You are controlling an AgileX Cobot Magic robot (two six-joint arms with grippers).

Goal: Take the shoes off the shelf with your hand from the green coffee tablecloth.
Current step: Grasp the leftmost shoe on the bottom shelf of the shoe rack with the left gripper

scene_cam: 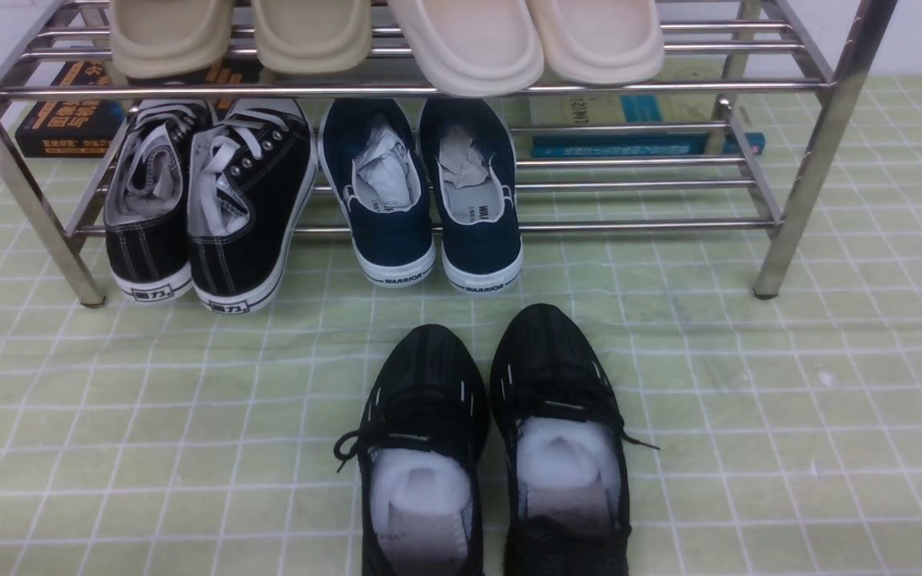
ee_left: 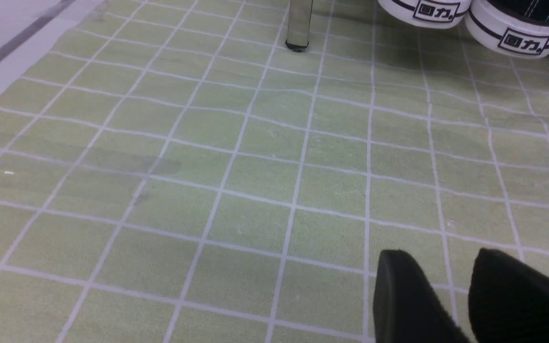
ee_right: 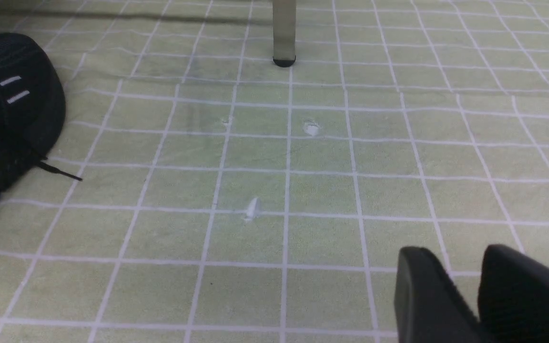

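The shoes (scene_cam: 205,200), black canvas with white laces and soles, stand side by side at the left end of the lower tier of the chrome shelf (scene_cam: 805,152), heels toward me. Their white heels (ee_left: 517,33) show far off in the left wrist view, beyond a shelf leg (ee_left: 298,24). My left gripper (ee_left: 439,257) hovers low over the green coffee tablecloth (scene_cam: 789,400), open, with only cloth between its fingers. My right gripper (ee_right: 453,252) is also low over the cloth, its tips apart and empty. Only the tip of my left gripper shows in the front view.
Navy WARRIOR slip-ons (scene_cam: 429,200) sit on the lower tier beside the shoes. Beige slippers (scene_cam: 389,40) lie on the top tier, with books (scene_cam: 69,112) behind the shelf. All-black mesh sneakers (scene_cam: 493,448) stuffed with white paper stand on the cloth in front; one toe (ee_right: 12,109) shows in the right wrist view.
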